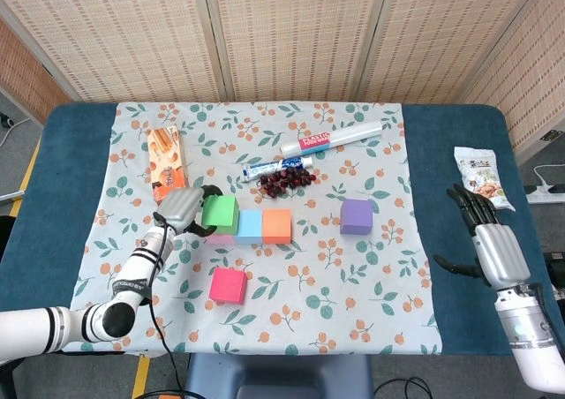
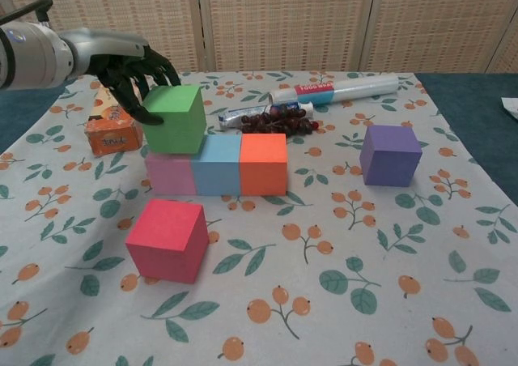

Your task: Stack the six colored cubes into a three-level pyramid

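Observation:
My left hand [image 1: 181, 207] [image 2: 133, 70] grips the green cube [image 1: 219, 214] [image 2: 175, 120], which sits over the pink cube [image 2: 168, 176] at the left end of a row. That row runs pink, light blue [image 1: 248, 227] [image 2: 216, 165], orange [image 1: 277, 226] [image 2: 263, 163]. A magenta cube [image 1: 228, 285] [image 2: 167, 239] lies in front of the row on the cloth. The purple cube [image 1: 357, 216] [image 2: 390, 155] stands alone to the right. My right hand [image 1: 490, 238] hovers open over the blue table edge at far right, holding nothing.
An orange snack box [image 1: 167, 162] [image 2: 108, 125] lies behind my left hand. A toothpaste tube [image 1: 274, 167], dark berries [image 1: 285, 181] [image 2: 278, 121] and a plastic-wrap roll [image 1: 333, 138] [image 2: 340, 89] lie behind the row. A snack bag [image 1: 481, 177] sits at far right.

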